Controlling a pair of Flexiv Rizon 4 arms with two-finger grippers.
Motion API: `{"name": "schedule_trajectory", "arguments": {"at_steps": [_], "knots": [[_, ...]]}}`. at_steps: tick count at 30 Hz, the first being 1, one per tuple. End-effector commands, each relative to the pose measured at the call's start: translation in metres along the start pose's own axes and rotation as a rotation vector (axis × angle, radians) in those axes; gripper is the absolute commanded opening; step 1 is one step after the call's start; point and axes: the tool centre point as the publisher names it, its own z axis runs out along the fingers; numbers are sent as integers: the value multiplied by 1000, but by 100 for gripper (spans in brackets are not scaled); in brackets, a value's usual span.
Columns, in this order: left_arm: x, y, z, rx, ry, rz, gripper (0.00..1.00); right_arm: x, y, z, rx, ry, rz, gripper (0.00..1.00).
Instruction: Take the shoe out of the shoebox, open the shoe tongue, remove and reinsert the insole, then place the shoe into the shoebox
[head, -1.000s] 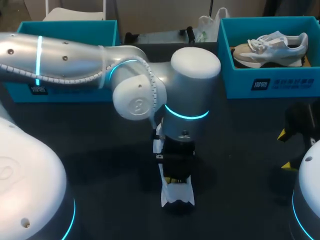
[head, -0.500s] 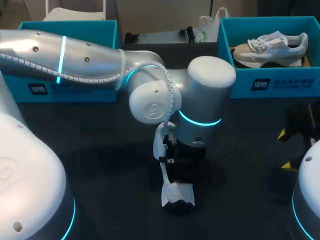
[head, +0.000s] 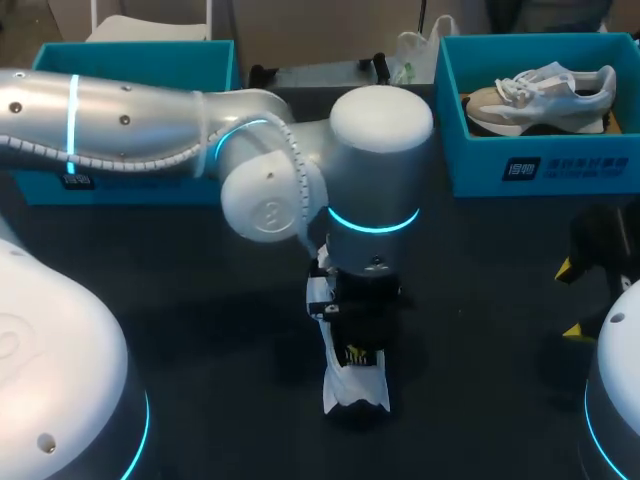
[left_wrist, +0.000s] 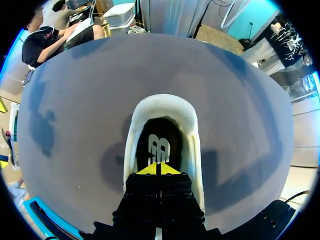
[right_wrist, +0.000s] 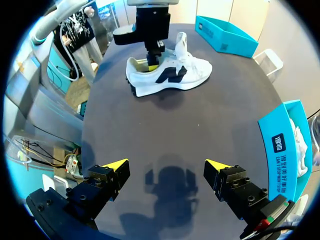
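Your left gripper (left_wrist: 158, 169) has its two yellow tips pressed together. They are down inside the mouth of the white, soft-sided shoe (left_wrist: 162, 107), right at the black foam insole (left_wrist: 161, 142). You cannot tell from here whether a fold of the insole is caught between them.

Expect that insole to be light, thin and floppy. It should bend rather than resist, and it may cling to the bed of the shoe. Take it by its heel edge, which lies nearest the tips, and peel rather than yank.

The shoe itself looks light, with a soft upper and a stiffer sole. It will likely lift or slide on the dark grey counter (left_wrist: 75, 125) if nothing holds it down. The padded heel collar and the sole edge are the firm places to pinch it. It stands upright on its sole near the middle of the counter, with the heel collar just ahead of the left gripper.

Your right gripper (right_wrist: 166, 167) has its fingers spread wide and holds nothing. It hangs over the counter well apart from the shoe, facing its side.

Further off, at the far right of the counter, a teal cardboard shoebox (head: 540, 165) holds a second, beige-and-white shoe (head: 540, 95). Another teal box (head: 150, 60) sits at the far left.
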Motion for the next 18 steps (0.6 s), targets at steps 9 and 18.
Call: {"name": "schedule_trajectory", "arguments": {"at_steps": [9, 18], "knots": [[6, 8, -5, -28, -15, -9, 80, 1, 0, 0, 2, -2, 0, 100], [10, 15, -8, -12, -8, -46, 88, 1, 0, 0, 2, -2, 0, 100]]}}
